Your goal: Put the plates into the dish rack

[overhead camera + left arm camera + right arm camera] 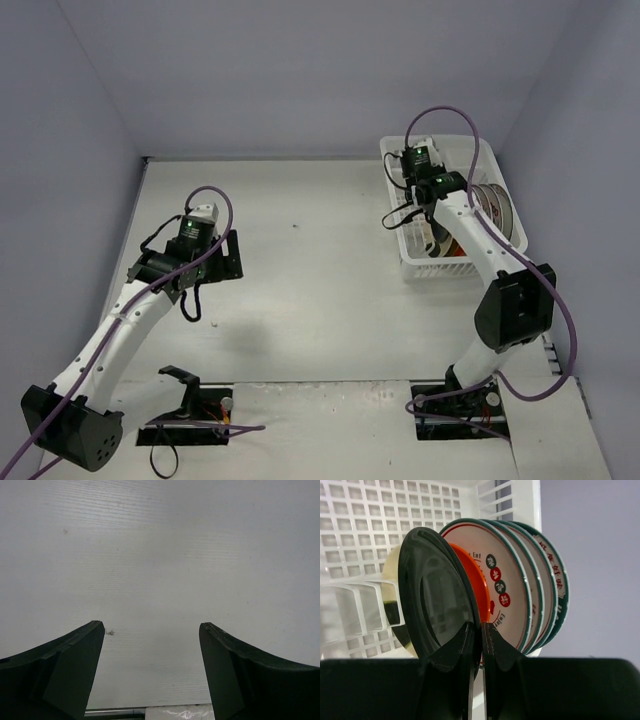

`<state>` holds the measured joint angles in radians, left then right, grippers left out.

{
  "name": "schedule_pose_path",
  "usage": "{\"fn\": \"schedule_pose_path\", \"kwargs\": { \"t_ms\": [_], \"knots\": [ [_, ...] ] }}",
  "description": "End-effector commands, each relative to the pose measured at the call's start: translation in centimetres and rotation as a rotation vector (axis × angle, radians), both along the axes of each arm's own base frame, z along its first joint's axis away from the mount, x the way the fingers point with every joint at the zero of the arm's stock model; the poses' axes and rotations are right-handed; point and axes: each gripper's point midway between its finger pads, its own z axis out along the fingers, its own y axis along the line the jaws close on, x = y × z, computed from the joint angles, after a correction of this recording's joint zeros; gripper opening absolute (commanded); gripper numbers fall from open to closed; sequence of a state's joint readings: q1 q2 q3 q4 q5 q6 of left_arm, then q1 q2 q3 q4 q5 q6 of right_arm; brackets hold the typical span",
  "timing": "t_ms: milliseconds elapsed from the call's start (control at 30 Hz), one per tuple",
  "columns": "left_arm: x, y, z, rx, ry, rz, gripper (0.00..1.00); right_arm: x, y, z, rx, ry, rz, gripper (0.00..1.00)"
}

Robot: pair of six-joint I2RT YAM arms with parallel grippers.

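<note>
My right tool (pixel 482 627) pinched closed beside plates (pixel 506 580) standing on edge inside the dish rack (pixel 360 520), my left tool (pixel 152 627) spread wide, holding nothing, well apart from that rack

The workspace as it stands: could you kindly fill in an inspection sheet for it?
Surface: white table, a few faint specks.
Job's things: plates stand on edge in the dish rack, far right.
Clutter: small black fixture at the near edge.
Grippers: left gripper open over bare table; right gripper shut, at the plates.
Cables: purple cables loop over both arms.
Surroundings: plain pale walls.
</note>
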<state>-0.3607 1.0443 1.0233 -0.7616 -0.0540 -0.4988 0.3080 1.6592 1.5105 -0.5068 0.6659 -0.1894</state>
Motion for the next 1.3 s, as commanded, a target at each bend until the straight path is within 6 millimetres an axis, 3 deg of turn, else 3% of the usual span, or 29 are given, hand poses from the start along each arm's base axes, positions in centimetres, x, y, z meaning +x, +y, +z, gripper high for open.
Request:
{"fn": "schedule_pose_path", "kwargs": {
  "t_ms": [0,333,567,667,1033,1167,1267],
  "knots": [
    [0.0,0.5,0.7,0.017,-0.035,0.0,0.77,0.4,-1.1,0.1,-0.058,-0.046,-0.048,0.0],
    [0.1,0.5,0.9,0.018,-0.041,-0.001,0.77,0.7,0.3,-4.7,0.028,0.002,-0.022,0.0],
    [-0.1,0.6,1.2,0.018,-0.044,0.0,0.77,0.4,1.4,-6.1,0.101,0.015,-0.008,0.0],
    [-0.1,0.6,1.3,0.018,-0.048,-0.001,0.77,0.3,1.3,-5.5,0.1,-0.006,-0.013,0.0],
    [0.1,0.4,1.6,0.01,-0.058,-0.004,0.77,0.5,0.6,0.2,0.051,-0.135,-0.012,0.0],
    [0.1,0.4,1.7,0.008,-0.062,-0.002,0.77,0.3,0.6,0.0,0.044,-0.127,-0.006,0.0],
    [0.0,0.4,1.5,0.009,-0.056,-0.003,0.77,0.1,0.6,-1.3,0.048,-0.097,-0.002,0.0]
  ]
}}
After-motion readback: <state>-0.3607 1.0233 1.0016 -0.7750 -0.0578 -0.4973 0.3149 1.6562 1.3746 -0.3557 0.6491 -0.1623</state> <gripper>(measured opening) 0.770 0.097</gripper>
